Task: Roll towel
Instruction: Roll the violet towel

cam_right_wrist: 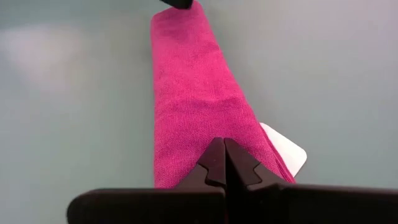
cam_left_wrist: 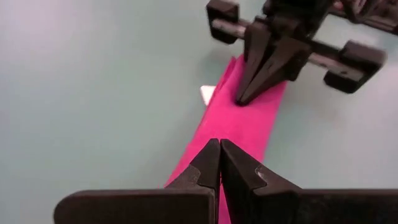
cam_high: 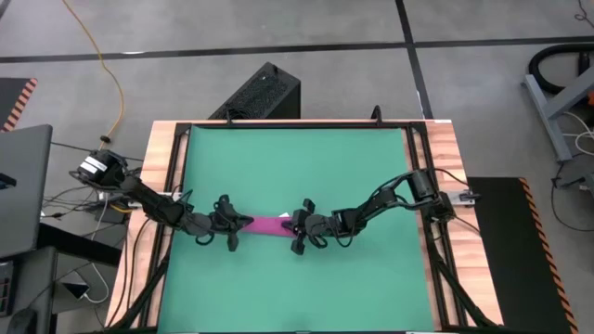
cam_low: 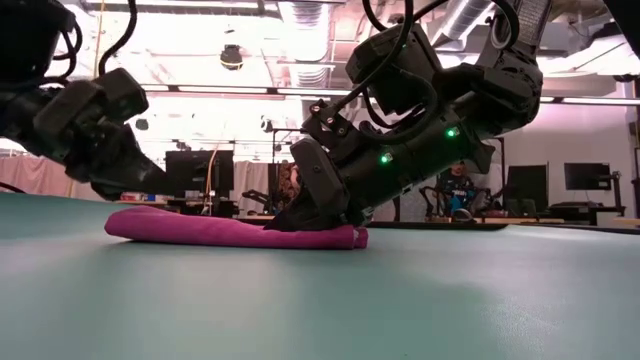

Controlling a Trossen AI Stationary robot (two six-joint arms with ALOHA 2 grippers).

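On the left, the left arm reaches in from the table's left edge, and the left gripper (cam_high: 234,224) sits above the left end of the towel (cam_high: 269,224). Its two fingers (cam_left_wrist: 211,163) are pressed together with no gap, their tips held above the cloth near that end; no fabric is seen pinched between them. The towel lies on the green mat (cam_high: 297,167), a little nearer than the mat's middle, folded into a long narrow magenta strip that runs left to right between the two grippers. In the low view it lies flat on the mat as a low, slightly puffy band (cam_low: 230,231). A small white tag (cam_right_wrist: 284,149) sticks out from one long edge close to the right end. On the right, the right gripper (cam_high: 299,225) comes down onto the right end of the strip, its fingers (cam_right_wrist: 214,163) also closed tight against each other with the tips on the cloth beside the tag; again no fold is seen between them. The right arm stretches back to the table's right edge.
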